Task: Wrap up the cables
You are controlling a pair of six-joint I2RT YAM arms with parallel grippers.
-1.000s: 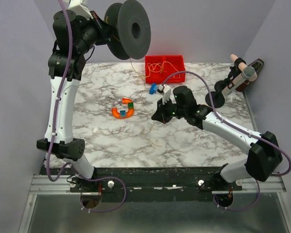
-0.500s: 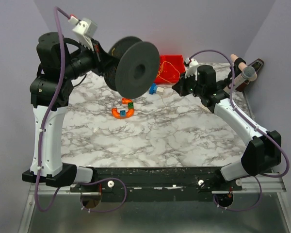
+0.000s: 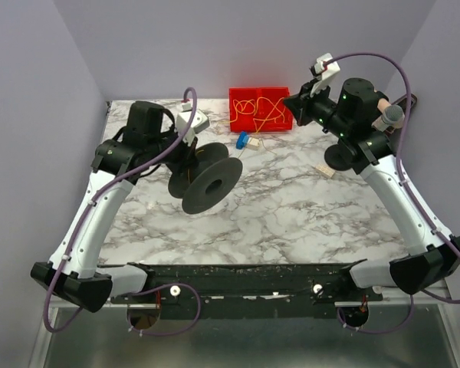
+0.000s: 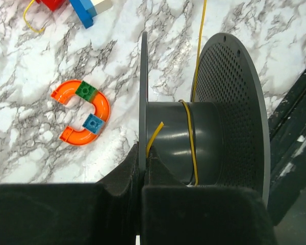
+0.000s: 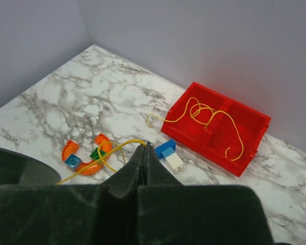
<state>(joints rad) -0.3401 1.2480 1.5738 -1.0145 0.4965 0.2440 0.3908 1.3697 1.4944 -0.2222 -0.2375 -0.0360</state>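
Left hand [image 4: 144, 162] clamps spool [image 4: 234, 117]; right [image 5: 144, 151], cable [image 5: 117, 146].

No text, label, brand, number or sign can be read on anything in these views.

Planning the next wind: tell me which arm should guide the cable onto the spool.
Right. The right gripper pinches the cable; the left gripper is clamped on the spool flange.
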